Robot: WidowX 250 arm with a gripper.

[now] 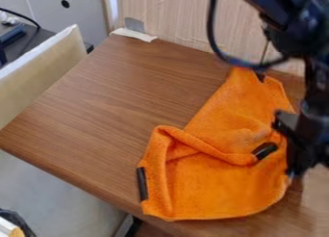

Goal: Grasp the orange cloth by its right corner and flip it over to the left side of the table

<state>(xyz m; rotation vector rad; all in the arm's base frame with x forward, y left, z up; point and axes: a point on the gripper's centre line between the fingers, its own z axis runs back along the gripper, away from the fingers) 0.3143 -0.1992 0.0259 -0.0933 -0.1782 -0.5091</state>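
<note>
Camera view shows one cloth (pixel 221 190), one counter (pixel 116 96) and one claw (pixel 296 149). Orange and soft-looking, with a fuzzy nap, the cloth lies on the right part of the counter, narrow towards the wall (pixel 170 19) and broad at the near edge. One thick fold runs slantwise across its middle, from a rounded hump at the left to a black tab (pixel 265 151); smaller creases show below that fold. Two black tabs stand out: the one at the end of the fold, and a second (pixel 142 184) upright along the cloth's left border. A dark bit (pixel 260 76) also shows by the narrow top, too blurred to name.

The claw is at the right, over or against the cloth's right border; whether they touch, I cannot tell, nor whether it is wide or narrow. One dark cable (pixel 213 33) loops down from the arm to just above the cloth's top. At the counter's far left corner are one grey patch (pixel 133 24) and one white strip (pixel 133 35).
</note>
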